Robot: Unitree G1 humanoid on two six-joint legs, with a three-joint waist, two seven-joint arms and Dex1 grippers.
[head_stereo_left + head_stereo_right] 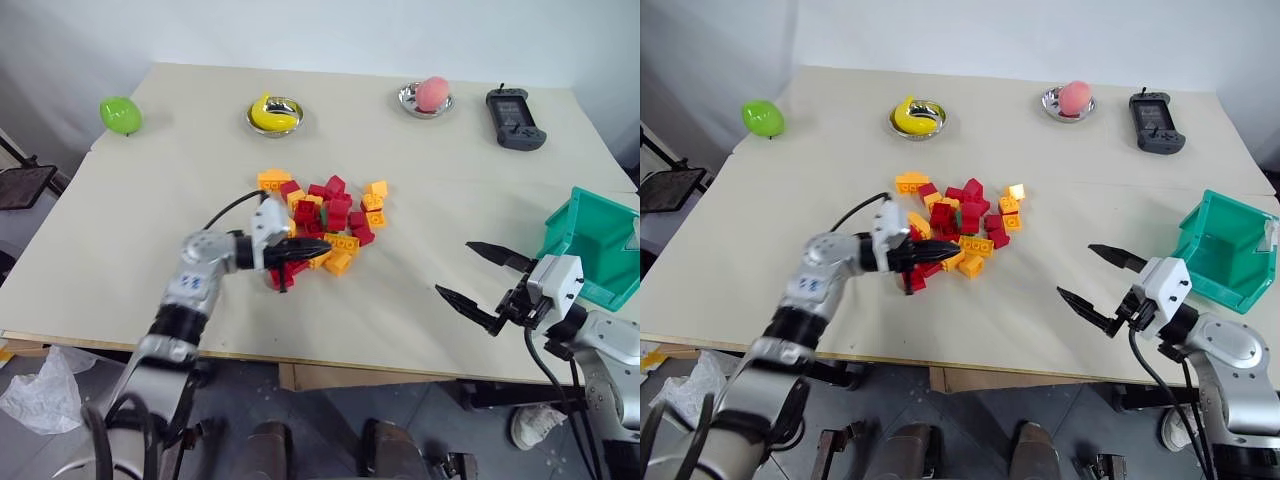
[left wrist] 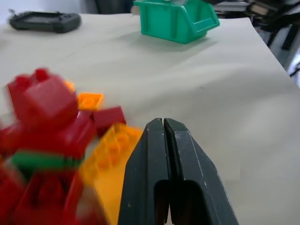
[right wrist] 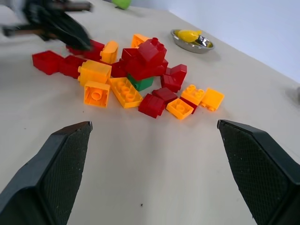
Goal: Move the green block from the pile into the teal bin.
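1. Since the left gripper [image 2: 163,129] is pressed fully together with nothing between its black fingers, it should be reopened before any grab is tried.
2. The small green studded plastic brick [image 3: 140,83] is buried mid-pile of red and yellow-orange bricks [image 1: 325,222], under red ones, just beside that gripper.
3. The right gripper [image 1: 470,273] is spread wide near the teal plastic bin [image 1: 590,245].
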